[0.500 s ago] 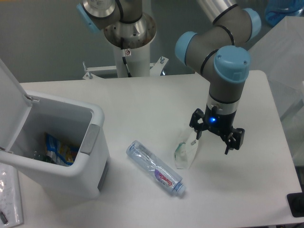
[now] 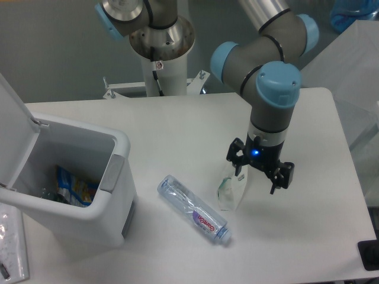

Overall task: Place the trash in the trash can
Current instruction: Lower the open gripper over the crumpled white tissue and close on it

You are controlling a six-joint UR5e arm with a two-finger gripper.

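My claw [image 2: 256, 173] hangs jaws apart, nothing between them, blue LED lit on the wrist just above. One finger [image 2: 233, 160] is on the left, the other on the right, both pointing down at the table [image 2: 177, 124].

The wrapper [image 2: 229, 189] sits right under the claw at about 7 o'clock from it, its top corner reaching up beside the left finger. I cannot tell whether they touch. It is crumpled clear-white film with green print on its left side.

The bottle [image 2: 193, 209] lies further out, around 8 o'clock from the claw, well clear of the fingers and just beside the wrapper's lower edge. It is clear plastic, still round, lying on its side on a diagonal, with the blue cap at the lower right end and a purple-pink label near that end.

The trash can [image 2: 112, 177] stands at 9 o'clock, far left of the table, well apart from both items. It is white and boxy, lid flipped up on its left, grey panel on the side facing the bottle. Inside I see some colourful packaging, blue and yellow.
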